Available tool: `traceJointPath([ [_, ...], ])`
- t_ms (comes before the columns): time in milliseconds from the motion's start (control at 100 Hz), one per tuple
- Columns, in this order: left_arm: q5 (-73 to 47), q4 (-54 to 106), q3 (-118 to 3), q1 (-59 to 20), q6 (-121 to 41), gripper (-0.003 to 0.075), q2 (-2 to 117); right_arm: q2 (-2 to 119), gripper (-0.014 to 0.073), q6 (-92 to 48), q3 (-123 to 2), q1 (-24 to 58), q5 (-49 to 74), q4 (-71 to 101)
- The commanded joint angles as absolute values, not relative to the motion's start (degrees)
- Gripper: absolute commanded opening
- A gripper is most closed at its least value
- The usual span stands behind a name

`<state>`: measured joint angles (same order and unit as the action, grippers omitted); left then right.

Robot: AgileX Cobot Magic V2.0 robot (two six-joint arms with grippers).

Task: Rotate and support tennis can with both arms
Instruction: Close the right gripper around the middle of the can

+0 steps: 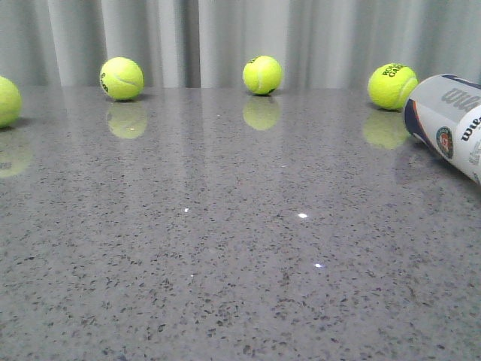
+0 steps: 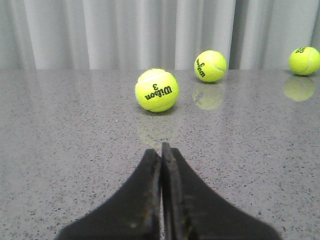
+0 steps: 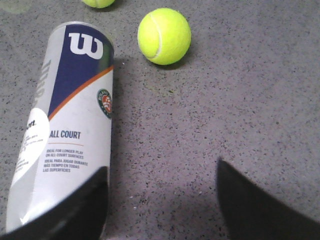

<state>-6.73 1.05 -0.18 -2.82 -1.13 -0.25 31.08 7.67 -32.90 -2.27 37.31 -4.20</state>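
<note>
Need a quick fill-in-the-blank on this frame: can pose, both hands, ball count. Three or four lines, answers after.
1. The tennis can is ___ on the table, not upright.
2. The left hand has its fingers ___.
3. The right hand has its fingers ___, with one finger over the can.
4. The front view shows ___ tennis balls.

Missing words: lying on its side; shut; open; four

The front view sits low, facing forward across the tabletop (image 1: 225, 248) to the curtain (image 1: 225, 37). The left wrist view skims level; the right wrist view looks steeply down, close, sharing the tennis can (image 1: 451, 120) with the front.
</note>
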Motion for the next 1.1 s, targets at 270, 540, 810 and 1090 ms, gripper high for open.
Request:
traceJointPath([
  [270, -2.0, 1.5, 2.5, -2.5, -0.8, -0.0021, -2.5, 43.1, 0.0636, 6.5, -46.8, 0.2, 42.2, 3.0],
  [540, -2.0, 1.5, 2.5, -2.5, -0.8, -0.0021, -2.5, 58.4, 0.0636, 4.8, -55.1, 2.0, 48.6, 10.5],
  [810, -2.0, 1.5, 2.5, -2.5, -0.8, -0.0021, -2.5, 72.3, 0.0636, 4.6, -60.0, 2.0, 50.2, 12.1],
  [1090, -2.0, 1.5, 2.5, -2.5, -0.8, -0.0021, -2.5, 78.6, 0.0622, 2.5, -61.4, 2.0, 50.1, 15.1],
])
